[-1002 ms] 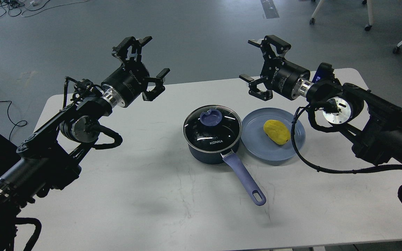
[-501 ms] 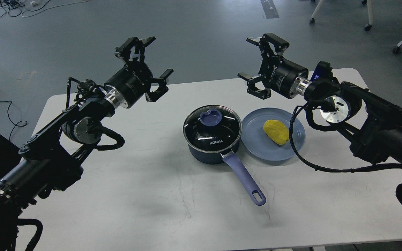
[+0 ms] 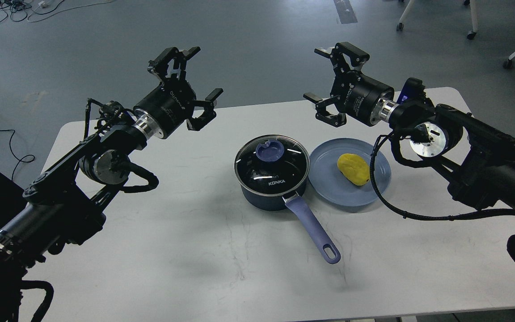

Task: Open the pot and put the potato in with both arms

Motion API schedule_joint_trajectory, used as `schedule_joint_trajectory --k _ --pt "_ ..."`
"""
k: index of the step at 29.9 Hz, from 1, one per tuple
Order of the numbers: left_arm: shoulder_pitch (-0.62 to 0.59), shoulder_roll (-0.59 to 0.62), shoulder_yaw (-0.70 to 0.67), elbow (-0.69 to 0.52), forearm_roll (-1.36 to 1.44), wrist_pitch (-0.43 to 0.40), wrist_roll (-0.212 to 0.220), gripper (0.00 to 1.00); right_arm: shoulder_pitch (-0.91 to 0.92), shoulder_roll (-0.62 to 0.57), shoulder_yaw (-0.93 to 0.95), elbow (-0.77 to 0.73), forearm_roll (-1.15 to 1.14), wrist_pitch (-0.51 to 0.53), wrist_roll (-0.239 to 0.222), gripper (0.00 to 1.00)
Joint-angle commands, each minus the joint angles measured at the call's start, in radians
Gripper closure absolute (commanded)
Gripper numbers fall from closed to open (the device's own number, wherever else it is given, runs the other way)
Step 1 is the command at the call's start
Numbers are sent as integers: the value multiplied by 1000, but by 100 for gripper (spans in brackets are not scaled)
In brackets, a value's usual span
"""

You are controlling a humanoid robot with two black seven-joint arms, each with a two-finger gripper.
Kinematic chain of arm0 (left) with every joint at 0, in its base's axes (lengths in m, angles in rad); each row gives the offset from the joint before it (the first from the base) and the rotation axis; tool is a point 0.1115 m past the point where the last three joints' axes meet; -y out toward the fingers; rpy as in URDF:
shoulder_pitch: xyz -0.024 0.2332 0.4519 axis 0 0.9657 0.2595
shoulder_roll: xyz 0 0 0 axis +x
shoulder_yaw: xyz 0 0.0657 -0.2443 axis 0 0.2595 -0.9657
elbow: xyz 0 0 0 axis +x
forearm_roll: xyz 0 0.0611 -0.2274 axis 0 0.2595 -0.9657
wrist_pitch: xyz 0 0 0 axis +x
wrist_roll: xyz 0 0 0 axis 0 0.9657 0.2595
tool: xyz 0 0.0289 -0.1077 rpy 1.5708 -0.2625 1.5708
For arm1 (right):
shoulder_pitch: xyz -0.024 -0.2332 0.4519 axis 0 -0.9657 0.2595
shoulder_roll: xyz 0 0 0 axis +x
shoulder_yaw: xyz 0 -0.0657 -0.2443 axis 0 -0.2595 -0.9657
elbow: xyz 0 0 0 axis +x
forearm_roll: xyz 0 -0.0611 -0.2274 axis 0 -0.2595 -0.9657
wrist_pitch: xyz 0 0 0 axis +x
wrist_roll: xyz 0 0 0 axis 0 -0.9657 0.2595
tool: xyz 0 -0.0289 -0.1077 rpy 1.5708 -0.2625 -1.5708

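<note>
Our left tool [image 3: 193, 79] and right tool [image 3: 330, 74] both hung above the far side of the worktop [image 3: 186, 250], fingers spread apart and empty. The pot [image 3: 272, 179] sat mid-worktop with its glass lid [image 3: 272, 164] on; the potato [image 3: 354, 169] lay on the blue plate [image 3: 324, 179] touching the pot's right. We judged the lid came first: descend squarely over the blue knob [image 3: 271, 150], close firmly, lift straight.
</note>
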Motion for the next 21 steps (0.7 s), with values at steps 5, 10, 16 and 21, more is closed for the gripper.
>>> schedule_joint_trajectory --k 5,10,16,21 --pt "1 -1 0 -1 0 1 0 2 1 0 -1 1 0 0 1 0" --pt "0 -6 -2 -12 0 4 0 2 2 -5 -1 3 1 0 1 0" --pt "-5 -3 0 -27 20 4 -3 2 5 -11 4 3 0 0 1 0" --pt "-12 -3 -2 -34 153 33 -11 2 4 -12 7 1 1 -1 1 0"
